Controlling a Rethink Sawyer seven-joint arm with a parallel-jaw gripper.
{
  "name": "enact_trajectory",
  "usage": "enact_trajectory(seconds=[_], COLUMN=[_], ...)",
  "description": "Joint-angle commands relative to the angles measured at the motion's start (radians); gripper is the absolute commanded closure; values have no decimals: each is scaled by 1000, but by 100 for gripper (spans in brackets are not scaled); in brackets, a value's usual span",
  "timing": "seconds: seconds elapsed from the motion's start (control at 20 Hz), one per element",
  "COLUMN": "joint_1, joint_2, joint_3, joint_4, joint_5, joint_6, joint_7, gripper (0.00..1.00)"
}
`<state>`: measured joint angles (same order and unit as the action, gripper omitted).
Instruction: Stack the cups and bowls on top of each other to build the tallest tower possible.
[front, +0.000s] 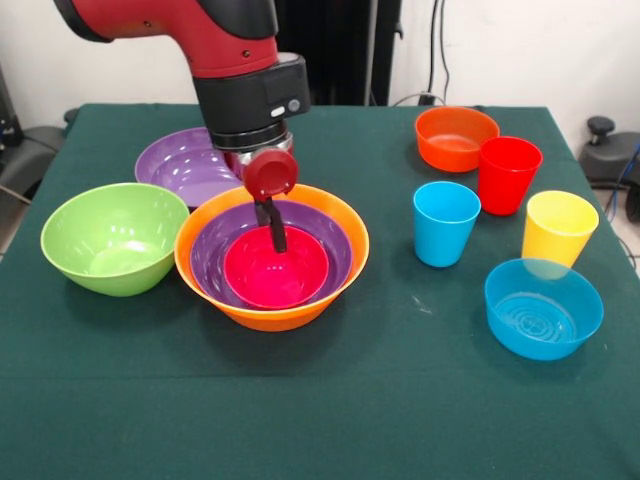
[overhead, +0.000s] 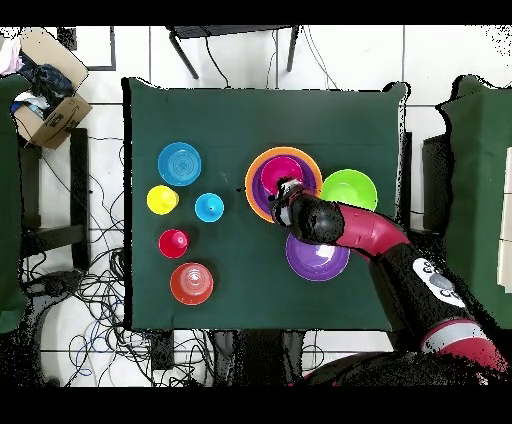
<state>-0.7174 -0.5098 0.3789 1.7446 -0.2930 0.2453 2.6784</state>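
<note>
1. Front view: the jaws (front: 277, 238) hang inside the small pink-red bowl (front: 276, 272). They are apart. That bowl sits nested in a purple bowl (front: 215, 255) inside the large orange bowl (front: 270, 312) at frame centre, forming the tower. The lime green bowl (front: 113, 238) lies at left and a second purple bowl (front: 185, 165) behind.
2. Overhead view: on the green table (overhead: 240, 120), the blue cup (overhead: 209, 207), yellow cup (overhead: 162, 200) and red cup (overhead: 173, 243) stand at left, between the small blue bowl (overhead: 179, 164) and small orange bowl (overhead: 191, 283).
</note>
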Motion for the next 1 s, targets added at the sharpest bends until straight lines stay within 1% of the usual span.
enact_trajectory(seconds=[0.05,0.1,0.2,0.35,0.55,0.75,0.85,1.0], joint_1=[28,27,30,35,37,43,58,88], joint_2=[-99,-117,-129,-136,-162,-180,-214,-293], joint_3=[4,6,6,12,19,19,16,14], joint_4=[51,61,63,67,71,74,77,73], joint_5=[-26,-18,-12,-5,11,12,22,52], joint_6=[162,179,193,201,254,275,306,405], joint_7=[-94,-94,-91,-76,-71,-67,-56,-50], gripper=[0,0,0,0,0,0,0,0])
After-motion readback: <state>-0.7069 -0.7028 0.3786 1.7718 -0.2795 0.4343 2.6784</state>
